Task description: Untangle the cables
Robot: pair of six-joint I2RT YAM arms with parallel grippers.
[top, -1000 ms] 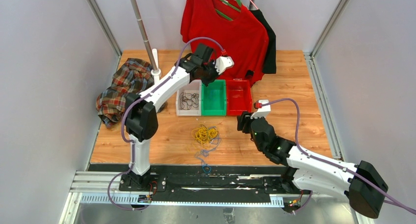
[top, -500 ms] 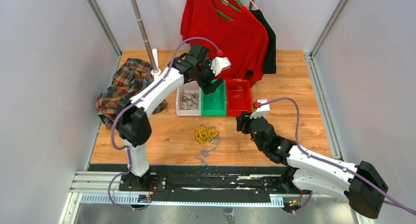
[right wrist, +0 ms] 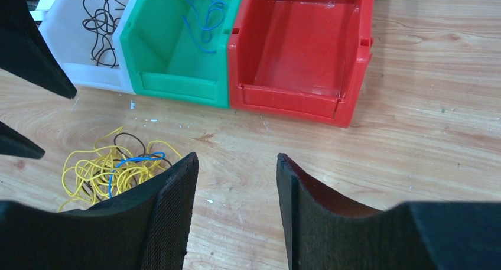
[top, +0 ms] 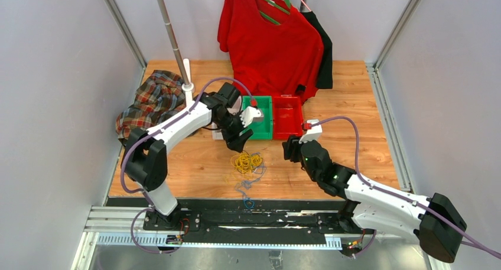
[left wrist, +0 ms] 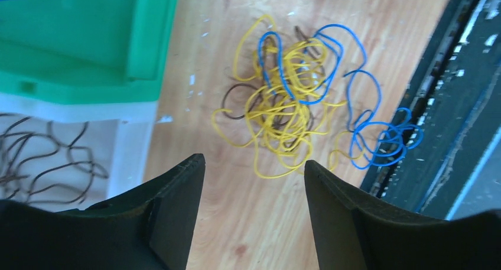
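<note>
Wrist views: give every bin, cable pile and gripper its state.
White plastic bin: holds loose black cables.
Green plastic bin: holds a blue cable.
Red plastic bin: empty.
Thin yellow, blue and brown cables: tangled in one heap.
Left gripper: open, empty, above that heap.
Right gripper: open, empty.

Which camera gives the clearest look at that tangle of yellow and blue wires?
The left wrist view: the tangle fills the middle, single loops easy to follow. In the top external view the tangle is small; the right wrist view catches only part of it at the lower left.
</note>
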